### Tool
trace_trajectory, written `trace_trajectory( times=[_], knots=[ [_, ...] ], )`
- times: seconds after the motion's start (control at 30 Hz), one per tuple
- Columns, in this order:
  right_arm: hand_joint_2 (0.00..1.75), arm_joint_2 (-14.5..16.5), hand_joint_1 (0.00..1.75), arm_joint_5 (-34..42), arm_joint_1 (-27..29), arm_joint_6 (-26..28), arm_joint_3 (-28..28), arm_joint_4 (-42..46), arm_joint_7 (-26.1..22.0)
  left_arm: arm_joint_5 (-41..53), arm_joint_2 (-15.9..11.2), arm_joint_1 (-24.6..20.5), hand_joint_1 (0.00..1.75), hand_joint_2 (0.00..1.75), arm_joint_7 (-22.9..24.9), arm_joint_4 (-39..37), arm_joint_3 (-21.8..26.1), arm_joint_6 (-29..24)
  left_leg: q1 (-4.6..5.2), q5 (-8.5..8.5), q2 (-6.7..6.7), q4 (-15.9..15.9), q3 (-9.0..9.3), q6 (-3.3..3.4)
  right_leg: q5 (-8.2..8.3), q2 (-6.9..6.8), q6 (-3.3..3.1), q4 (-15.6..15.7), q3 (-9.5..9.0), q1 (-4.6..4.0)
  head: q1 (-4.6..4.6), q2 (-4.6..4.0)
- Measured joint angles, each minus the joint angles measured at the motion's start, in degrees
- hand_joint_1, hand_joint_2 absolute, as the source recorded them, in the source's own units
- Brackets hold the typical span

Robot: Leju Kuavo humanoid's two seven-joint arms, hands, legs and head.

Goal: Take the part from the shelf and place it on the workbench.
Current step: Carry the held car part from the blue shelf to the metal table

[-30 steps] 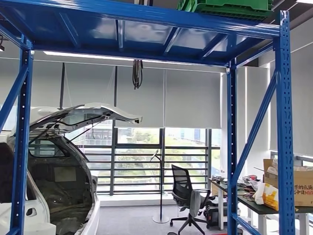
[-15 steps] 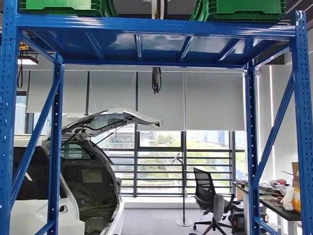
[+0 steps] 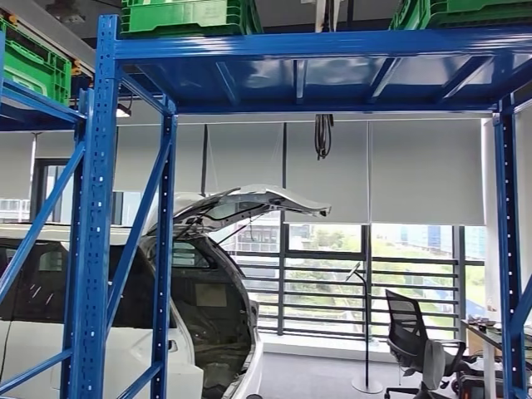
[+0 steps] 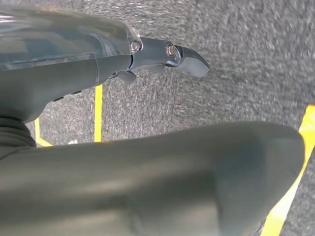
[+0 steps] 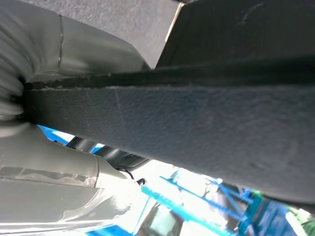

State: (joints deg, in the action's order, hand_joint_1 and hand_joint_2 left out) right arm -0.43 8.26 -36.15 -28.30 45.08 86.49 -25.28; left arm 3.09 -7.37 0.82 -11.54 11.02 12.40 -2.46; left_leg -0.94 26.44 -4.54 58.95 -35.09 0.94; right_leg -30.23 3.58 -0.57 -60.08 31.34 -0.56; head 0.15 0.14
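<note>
In the right wrist view a long, dark, textured part [image 5: 193,128] runs across the picture. My right hand [image 5: 48,157] grips it, the thumb [image 5: 89,54] on one side and pale fingers [image 5: 55,196] on the other. My left hand [image 4: 55,83] hangs over grey carpet with nothing in it. Its thick thumb [image 4: 156,182] and a dark finger [image 4: 163,51] stand apart. In the head view a blue steel shelf rack [image 3: 94,208] rises in front of me, with green crates [image 3: 182,15] on its top deck.
A white car [image 3: 207,274] with its tailgate raised stands behind the rack, in front of a barred window. A black office chair [image 3: 414,341] and a table corner [image 3: 486,328] sit at the lower right. Yellow floor lines [image 4: 98,113] cross the carpet below the left hand.
The head camera has swung left: rack, car and chair have all slid right in the picture, and a second rack bay with a green crate has come in at the left.
</note>
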Motion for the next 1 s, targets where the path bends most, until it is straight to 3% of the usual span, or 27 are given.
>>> trace_trajectory(
  times=[0.03, 0.07, 0.13, 0.2, 0.27, 0.3, 0.33, 0.37, 0.4, 0.47, 0.5, 0.53, 0.6, 0.63, 0.7, 0.77, 0.83, 0.87, 0.9, 0.93, 1.0],
  knots=[
    [1.75, -0.1, 1.75, -0.2, 0.1, 0.0, 0.0, 0.1, -0.1, 0.0, -0.1, 0.0, 0.0, 1.75, 0.0, 0.0, 0.0, 0.0, -0.18, -0.24, -0.62, 0.0, -0.25, -0.3, 0.5, 0.71, -0.16, 1.6, -0.6, -0.07, 0.01, 0.01],
    [1.75, -0.3, 1.75, -0.4, 0.1, 0.0, 0.0, 0.2, -0.1, 0.0, -0.2, 0.0, 0.0, 1.75, 0.0, 0.0, 0.0, 0.0, -0.33, -0.51, -1.27, -0.1, -0.5, -0.7, 0.49, 0.57, -0.16, 1.8, -0.69, -0.14, 0.01, 0.01],
    [1.75, -0.4, 1.75, -0.9, 0.1, 0.0, 0.0, 0.5, -0.1, 0.0, -0.5, 0.3, 0.0, 1.75, 0.0, 0.0, 0.1, -0.1, -0.42, -0.78, -1.89, -0.3, -0.94, -1.42, 0.85, -0.74, -0.4, 2.8, -0.84, -0.09, 0.01, 0.0],
    [1.75, -0.6, 1.75, -1.2, 0.1, 0.0, 0.0, 0.9, -0.4, 0.0, -1.0, 0.4, 0.0, 1.75, 0.0, 0.0, 0.1, -0.3, -0.2, 1.04, 0.09, 1.8, -2.17, -1.8, 1.4, -2.3, -0.93, 3.9, -0.95, 0.2, 0.01, -0.01],
    [1.75, -1.0, 1.75, -1.6, 0.5, 0.1, 0.0, 1.1, -0.6, 0.0, -1.5, 0.2, 0.0, 1.75, -0.1, 0.0, 0.4, -0.4, -0.22, 4.88, 2.82, 8.4, -4.96, -2.15, 1.69, -3.9, -1.22, 4.1, -0.73, 0.29, 0.01, -0.01],
    [1.75, -1.4, 1.75, -1.7, 0.9, 0.1, 0.0, 1.2, -0.7, -0.1, -1.6, 0.1, 0.0, 1.75, -0.1, 0.0, 0.5, -0.4, -0.29, 6.41, 3.42, 12.0, -6.35, -2.42, 1.7, -4.78, -1.22, 4.1, -0.62, 0.27, 0.01, -0.01],
    [1.75, -1.7, 1.75, -1.8, 1.4, 0.2, 0.0, 1.3, -0.9, -0.1, -1.7, 0.0, 0.0, 1.75, -0.2, 0.0, 0.6, -0.4, -0.38, 7.12, 3.76, 14.3, -7.06, -2.68, 1.7, -5.63, -1.21, 4.1, -0.55, 0.27, 0.01, -0.01],
    [1.75, -2.1, 1.75, -1.9, 1.8, 0.4, 0.0, 1.4, -1.0, 0.0, -1.8, 0.1, 0.0, 1.75, -0.2, 0.0, 0.6, -0.4, -0.49, 6.8, 4.03, 14.5, -6.72, -2.9, 1.69, -6.43, -1.17, 4.0, -0.52, 0.28, 0.01, -0.01],
    [1.75, -2.5, 1.75, -1.9, 2.2, 0.5, 0.0, 1.6, -1.2, 0.0, -1.9, 0.2, 0.0, 1.75, -0.2, 0.0, 0.7, -0.4, -0.63, 5.5, 4.41, 12.4, -5.25, -3.08, 1.64, -7.13, -1.07, 3.9, -0.5, 0.3, 0.01, -0.01],
    [1.75, -3.2, 1.75, -1.9, 2.7, 0.9, -0.1, 2.2, -1.6, 0.1, -2.1, 0.2, 0.0, 1.75, -0.3, 0.0, 0.8, -0.5, -0.63, 2.34, 6.37, 4.6, -0.69, -3.31, 1.35, -8.3, -0.58, 3.5, -0.43, 0.2, 0.02, -0.01],
    [1.75, -3.5, 1.75, -1.9, 2.9, 1.0, -0.2, 2.6, -1.9, 0.2, -2.2, 0.1, 0.0, 1.75, -0.4, 0.0, 0.9, -0.7, -0.49, 1.45, 7.29, 1.6, 0.91, -3.07, 1.17, -8.82, -0.25, 3.2, -0.33, 0.06, 0.01, -0.01],
    [1.75, -3.9, 1.75, -1.7, 3.2, 1.2, -0.4, 3.0, -2.1, 0.3, -2.3, 0.0, 0.0, 1.75, -0.5, 0.0, 0.9, -0.8, -0.31, 1.14, 7.87, -0.1, 1.7, -2.72, 1.01, -9.32, 0.09, 2.9, -0.24, -0.09, 0.01, -0.01],
    [1.75, -4.7, 1.75, -1.4, 3.9, 1.4, -0.9, 4.0, -2.7, 0.5, -2.4, 0.0, 0.0, 1.75, -0.6, 0.0, 1.0, -1.0, -0.07, 1.19, 7.25, -0.5, 1.52, -1.72, 0.91, -10.38, 0.63, 2.6, -0.19, -0.19, 0.01, -0.01],
    [1.75, -5.0, 1.75, -1.3, 4.2, 1.5, -1.1, 4.7, -2.9, 0.6, -2.4, 0.2, 0.0, 1.75, -0.6, 0.0, 1.0, -1.0, -0.09, 1.09, 6.74, -0.4, 1.37, -1.35, 0.72, -10.34, 0.94, 2.5, -0.21, -0.07, 0.02, -0.01],
    [1.75, -5.7, 1.75, -1.2, 4.9, 1.7, -1.6, 6.2, -3.3, 0.9, -2.4, 0.3, 0.0, 1.75, -0.6, 0.0, 1.0, -1.0, -0.25, 0.77, 5.81, -0.5, 1.12, -0.63, -1.16, -7.9, 1.54, 0.4, 0.63, 0.32, 0.01, -0.01],
    [1.75, -6.7, 1.75, -1.3, 5.6, 2.0, -2.2, 7.7, -3.4, 1.2, -2.4, 0.0, 0.0, 1.75, -0.7, 0.0, 1.0, -1.1, -0.3, 0.49, 4.7, -0.5, 0.83, -0.09, -5.09, -4.78, 1.9, -6.4, 3.57, 0.6, 0.01, -0.01],
    [1.75, -7.5, 1.75, -1.4, 6.2, 2.0, -2.6, 8.4, -3.2, 1.3, -2.4, -0.2, 0.0, 1.75, -0.8, 0.0, 1.0, -1.1, -0.17, 0.31, 3.37, -0.5, 0.64, 0.19, -7.71, -3.94, 1.9, -13.7, 6.82, 0.62, 0.01, -0.01],
    [1.75, -7.7, 1.75, -1.4, 6.3, 2.0, -2.8, 8.5, -3.0, 1.4, -2.4, -0.2, 0.0, 1.75, -0.9, 0.0, 1.0, -1.1, -0.08, 0.23, 2.67, -0.5, 0.6, 0.26, -7.41, -3.8, 1.77, -14.6, 7.28, 0.62, 0.01, -0.01],
    [1.75, -7.9, 1.75, -1.4, 6.4, 2.0, -2.8, 8.7, -2.9, 1.4, -2.4, -0.2, 0.0, 1.75, -1.0, 0.0, 1.0, -1.1, 0.01, 0.15, 1.96, -0.5, 0.6, 0.3, -5.96, -3.57, 1.55, -13.1, 6.57, 0.61, 0.01, -0.01],
    [1.75, -8.1, 1.75, -1.5, 6.5, 2.0, -2.9, 8.8, -2.8, 1.4, -2.4, -0.3, 0.0, 1.75, -1.1, 0.0, 1.0, -1.0, 0.1, 0.07, 1.21, -0.5, 0.62, 0.29, -3.76, -2.98, 1.2, -9.6, 4.94, 0.6, 0.01, -0.01],
    [1.75, -8.3, 1.75, -1.5, 6.3, 1.9, -3.1, 9.0, -2.7, 1.5, -2.3, -0.5, 0.0, 1.75, -1.5, 0.0, 1.0, -0.9, 0.14, -0.17, -0.21, -0.4, 0.45, 0.08, -0.09, -0.36, 0.37, -1.6, 1.33, 0.59, 0.01, -0.01]
  ],
)
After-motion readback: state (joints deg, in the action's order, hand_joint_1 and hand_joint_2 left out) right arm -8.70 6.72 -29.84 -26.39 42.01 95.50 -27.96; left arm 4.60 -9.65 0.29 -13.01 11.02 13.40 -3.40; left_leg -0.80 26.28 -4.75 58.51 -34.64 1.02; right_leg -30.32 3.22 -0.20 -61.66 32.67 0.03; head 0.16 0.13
